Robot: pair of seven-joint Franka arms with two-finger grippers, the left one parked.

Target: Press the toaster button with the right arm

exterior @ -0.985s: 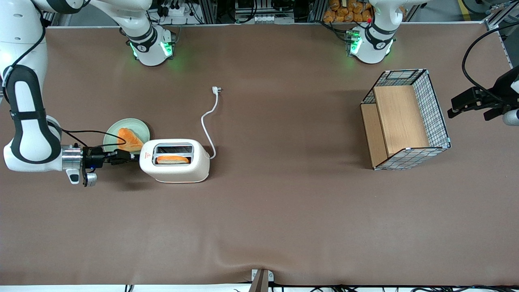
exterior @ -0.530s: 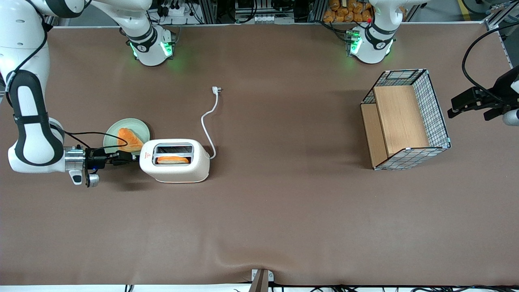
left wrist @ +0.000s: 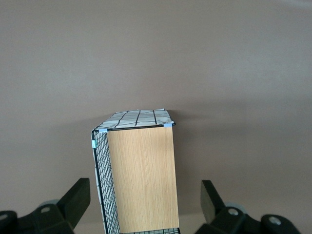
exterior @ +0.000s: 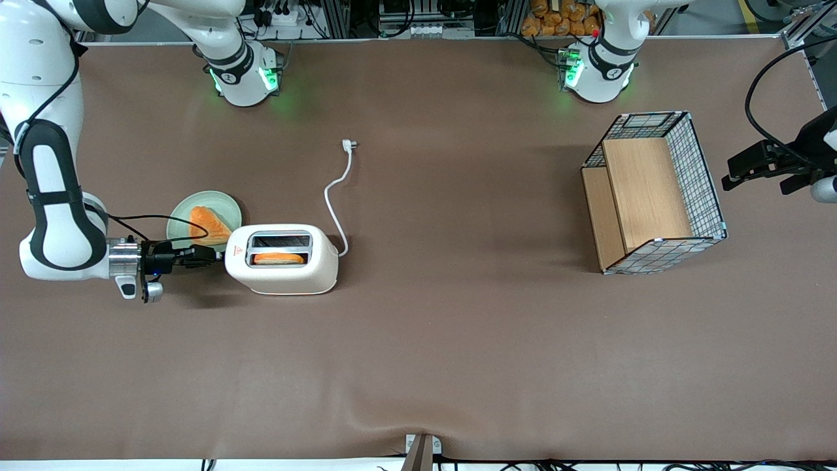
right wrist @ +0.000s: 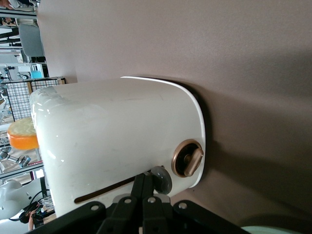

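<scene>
Hand [exterior: 210, 254] on the right arm [exterior: 55, 216] sits clenched, fingers pinched together with nothing between them, tips right up against the narrow end face of the toaster [exterior: 282, 259]. In the wrist view the closed tips [right wrist: 146, 187] rest at a grey lever knob [right wrist: 161, 179] at the end of a dark slot, next to a bronze dial [right wrist: 187, 158].

What changed over the last second: the forearm and wrist moved down a bit, and the toast [exterior: 278, 258] in the slot nearer the front camera looks slightly lower now. My read is the press is underway, maybe nearly bottomed out, but I can't tell if it latched.

Toaster itself is cream-white, rounded corners, two slots, small red mark [exterior: 239, 251] on top by the hand's end. It stands toward the working arm's end of the table [exterior: 458, 327], just beside a green plate [exterior: 204, 216] with another toast piece, its cord [exterior: 337, 190] unplugged.
</scene>
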